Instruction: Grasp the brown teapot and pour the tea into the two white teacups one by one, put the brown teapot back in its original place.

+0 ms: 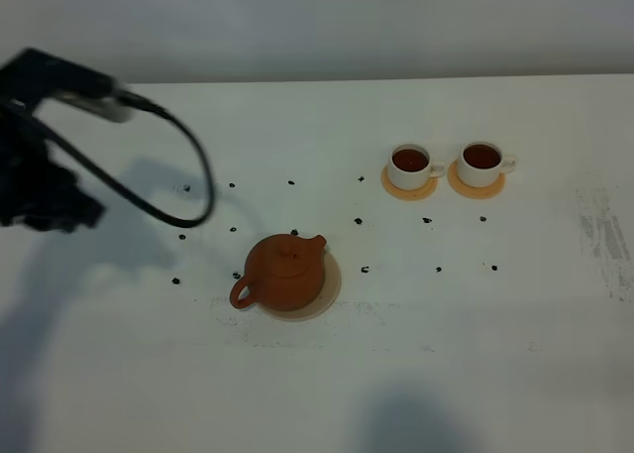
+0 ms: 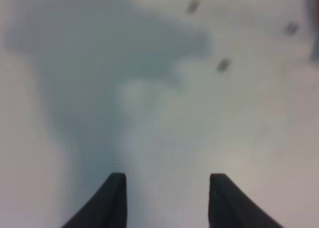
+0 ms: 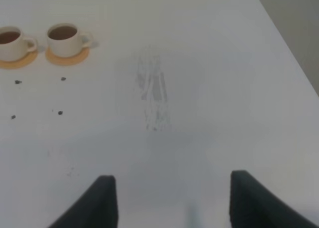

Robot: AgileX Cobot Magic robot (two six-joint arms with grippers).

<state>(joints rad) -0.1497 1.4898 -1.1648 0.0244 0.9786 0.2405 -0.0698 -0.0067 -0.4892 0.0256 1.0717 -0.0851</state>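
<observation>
A white table (image 1: 416, 374) is seen from above. Near its middle a squat, reddish-brown clay teapot (image 1: 284, 273) with a knobbed lid and loop handle sits upright on a flat, round tan coaster (image 1: 331, 283), its resting place. Farther back and to the right, two small white teacups, one (image 1: 410, 167) beside the other (image 1: 481, 164), each stand on a small orange coaster (image 1: 475, 187) and each holds dark tea. Small dark specks (image 1: 361, 220), perhaps loose tea leaves, are scattered over the surface between pot and cups.

The left gripper (image 2: 167, 200) hangs over bare table at the far left, well apart from the teapot, its two dark fingers spread apart with nothing between them. The right gripper (image 3: 172, 200) is out of the overhead view; its own camera shows its fingers set wide and empty, with the cups at a distance.

By the look of things, the task seems complete. The remaining risk is small: the left arm's looping black cable (image 1: 188, 146) hangs above the table not far from the pot, and a sweeping movement could drag it into the pot or cups and spill tea.

No brand, label or writing is readable anywhere.
</observation>
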